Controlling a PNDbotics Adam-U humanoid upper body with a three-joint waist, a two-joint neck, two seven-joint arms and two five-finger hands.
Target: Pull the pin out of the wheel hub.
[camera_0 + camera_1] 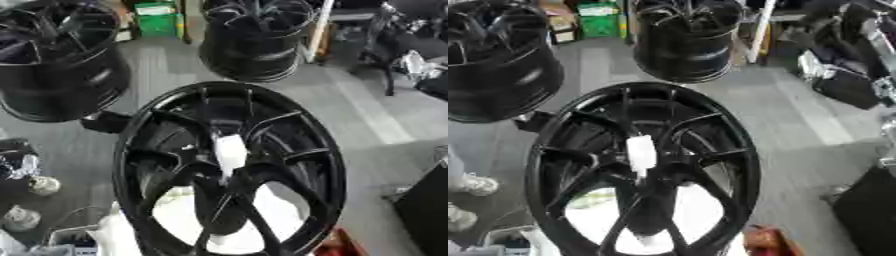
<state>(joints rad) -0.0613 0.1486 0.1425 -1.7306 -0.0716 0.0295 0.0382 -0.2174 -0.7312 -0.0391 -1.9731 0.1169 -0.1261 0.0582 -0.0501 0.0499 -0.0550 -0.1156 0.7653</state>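
Left eye view shows the black hub (229, 170) standing tilted toward the camera, so the white pin (230, 152) at its centre faces the robot, ready to pull. One hand is visible at the upper right; fingers' state unknown.

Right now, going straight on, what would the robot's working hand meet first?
Probably the white pin in the wheel hub; the dark shape under it can't be made out clearly enough to say what it is.

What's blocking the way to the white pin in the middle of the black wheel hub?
Nothing visible covers the white pin; it stands exposed at the centre of the wheel hub, spokes around it. One robot hand is in view at the right edge, but its approach path cannot be judged.
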